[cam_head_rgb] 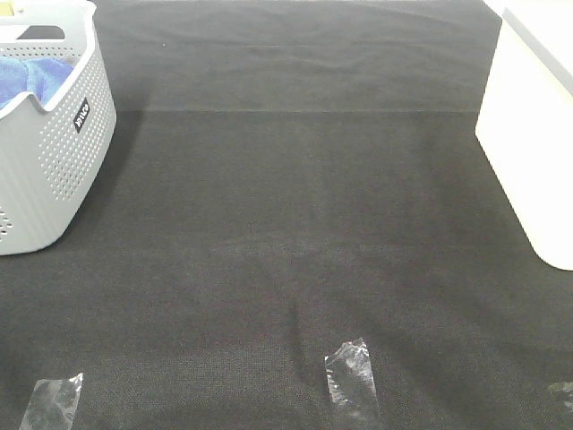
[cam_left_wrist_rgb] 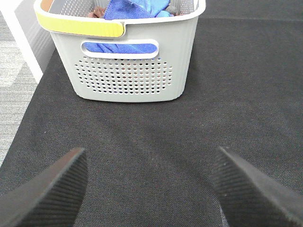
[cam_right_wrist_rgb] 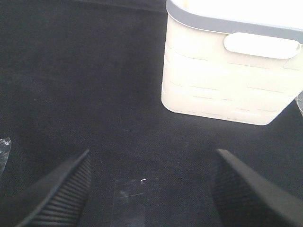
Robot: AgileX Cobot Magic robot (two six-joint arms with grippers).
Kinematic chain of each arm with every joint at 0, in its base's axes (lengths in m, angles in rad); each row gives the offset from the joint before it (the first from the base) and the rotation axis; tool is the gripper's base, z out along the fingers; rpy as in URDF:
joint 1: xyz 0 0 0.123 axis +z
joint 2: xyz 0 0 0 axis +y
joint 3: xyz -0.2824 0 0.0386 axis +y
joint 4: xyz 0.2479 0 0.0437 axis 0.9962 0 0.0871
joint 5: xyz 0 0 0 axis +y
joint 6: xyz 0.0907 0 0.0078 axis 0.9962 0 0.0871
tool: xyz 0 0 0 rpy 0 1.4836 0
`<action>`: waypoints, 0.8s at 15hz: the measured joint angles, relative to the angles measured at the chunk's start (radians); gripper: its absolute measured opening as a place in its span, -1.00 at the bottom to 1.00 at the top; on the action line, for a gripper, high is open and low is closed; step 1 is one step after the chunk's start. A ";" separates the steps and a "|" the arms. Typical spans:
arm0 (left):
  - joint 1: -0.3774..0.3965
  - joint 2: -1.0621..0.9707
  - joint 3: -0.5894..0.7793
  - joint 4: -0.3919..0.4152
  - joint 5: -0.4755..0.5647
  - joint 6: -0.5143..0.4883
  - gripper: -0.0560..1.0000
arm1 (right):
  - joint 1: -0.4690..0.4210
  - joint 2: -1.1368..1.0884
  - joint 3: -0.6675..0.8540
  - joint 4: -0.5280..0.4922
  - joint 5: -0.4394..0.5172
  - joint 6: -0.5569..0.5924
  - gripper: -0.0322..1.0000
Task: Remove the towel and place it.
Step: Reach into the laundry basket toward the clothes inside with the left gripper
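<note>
Basket (cam_head_rgb: 54, 152), 1: grey plastic, rounded corners, walls punched with rows of small holes, slot handle, small dark label (cam_head_rgb: 81, 115), yellow band (cam_left_wrist_rgb: 80, 26) along one stretch of rim. Far left on tabletop (cam_head_rgb: 295, 206).

Towel (cam_left_wrist_rgb: 132, 9), 1: royal-blue microfibre, bunched inside the basket, heaped to the rim and showing through the handle slot.

Bin (cam_head_rgb: 528, 152), 1: white plastic, smooth faintly stepped walls, grey rim, moulded handle. Far right, well apart from the basket. Contents hidden.

Tape (cam_head_rgb: 351, 376), 3 strips: clear, crinkled, stuck flat along the near edge, well apart.

Tabletop, 1: black woven cloth, matte, faint creases.

Left pincer (cam_left_wrist_rgb: 149, 156), 1: two black ribbed fingers spread wide, released, over bare cloth near the basket, not touching it.

Right pincer (cam_right_wrist_rgb: 152, 156), 1: same build, released, over cloth and one tape strip, near the bin.
</note>
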 joint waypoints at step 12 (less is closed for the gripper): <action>0.000 0.000 0.000 0.000 0.000 0.000 0.45 | 0.000 0.000 0.000 0.000 0.000 0.000 0.44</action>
